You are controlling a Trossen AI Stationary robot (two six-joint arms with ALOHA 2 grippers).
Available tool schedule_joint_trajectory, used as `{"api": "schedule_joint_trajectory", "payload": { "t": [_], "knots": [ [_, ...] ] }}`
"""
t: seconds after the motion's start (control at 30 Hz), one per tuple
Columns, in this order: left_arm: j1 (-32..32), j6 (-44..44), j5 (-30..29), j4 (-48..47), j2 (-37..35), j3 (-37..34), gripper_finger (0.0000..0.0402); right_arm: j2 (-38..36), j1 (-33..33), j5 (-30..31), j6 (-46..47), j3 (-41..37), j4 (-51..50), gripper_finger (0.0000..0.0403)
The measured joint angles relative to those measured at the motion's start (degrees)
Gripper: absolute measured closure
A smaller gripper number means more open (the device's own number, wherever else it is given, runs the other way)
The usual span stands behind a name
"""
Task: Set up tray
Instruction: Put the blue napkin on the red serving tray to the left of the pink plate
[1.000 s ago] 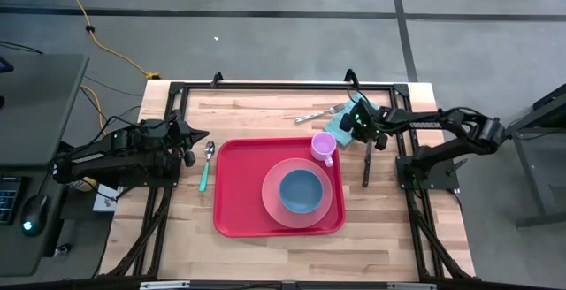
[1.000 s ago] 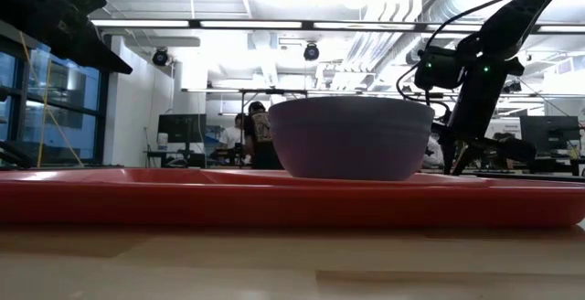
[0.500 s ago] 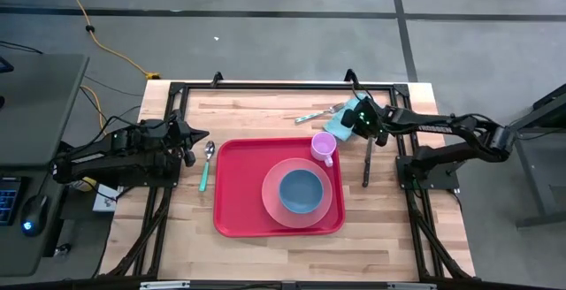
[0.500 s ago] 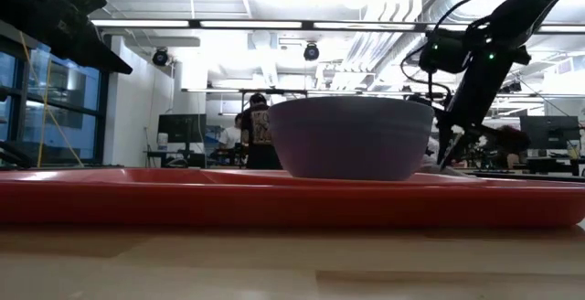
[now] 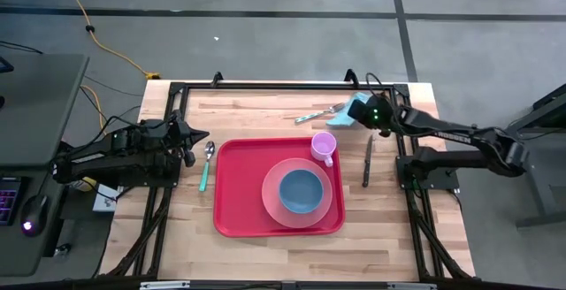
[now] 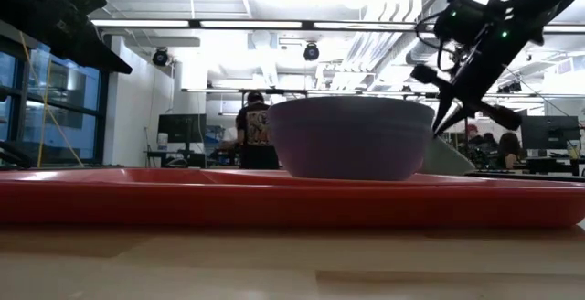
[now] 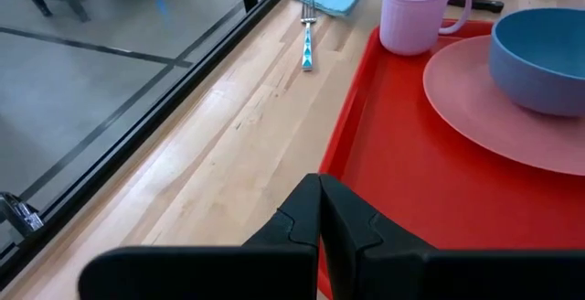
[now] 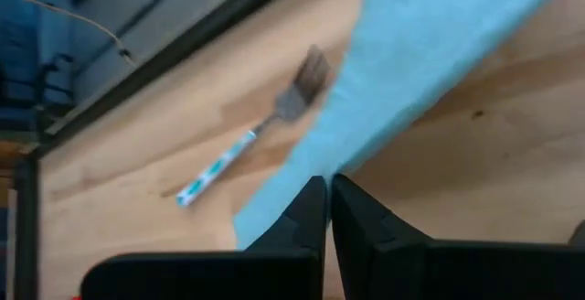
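The red tray (image 5: 239, 193) at the table's middle already carried 1 plate (image 5: 272, 203), 1 bowl (image 5: 301, 190) and 1 cup (image 5: 324, 146), while the right gripper (image 5: 363, 111), pinching the blue napkin (image 8: 430, 48) beyond the tray's far right corner, had fork (image 5: 317, 113), knife (image 5: 367, 160) and spoon (image 5: 207, 162) left outside, and the left gripper (image 5: 188, 143) waited pressed together beside the tray.

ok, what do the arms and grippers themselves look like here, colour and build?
Both arms are dark, near-black jointed links with thin black cables running along them. The right arm carries a small green light near its wrist. The left gripper and the right gripper each end in two matte black, blocky fingers with stepped inner faces. Printed lettering on the right arm can be partly read.
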Motion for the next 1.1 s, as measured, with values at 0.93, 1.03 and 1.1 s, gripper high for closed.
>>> {"api": "schedule_joint_trajectory", "payload": {
  "t": [0.93,1.03,1.1],
  "knots": [
    [-0.01,0.0,-0.07,-0.04,0.01,0.0,0.0362,-11.39,-0.02,4.78,-13.61,0.13,21.69,0.0403],
    [-0.02,0.0,-0.09,-0.04,0.0,0.0,0.0362,-11.37,-0.02,3.92,-14.02,0.13,21.3,0.0403],
    [0.01,-0.12,-0.09,-0.04,-0.01,0.0,0.0362,-11.37,-0.02,2.94,-14.22,0.13,20.38,0.0403]
  ]
}}
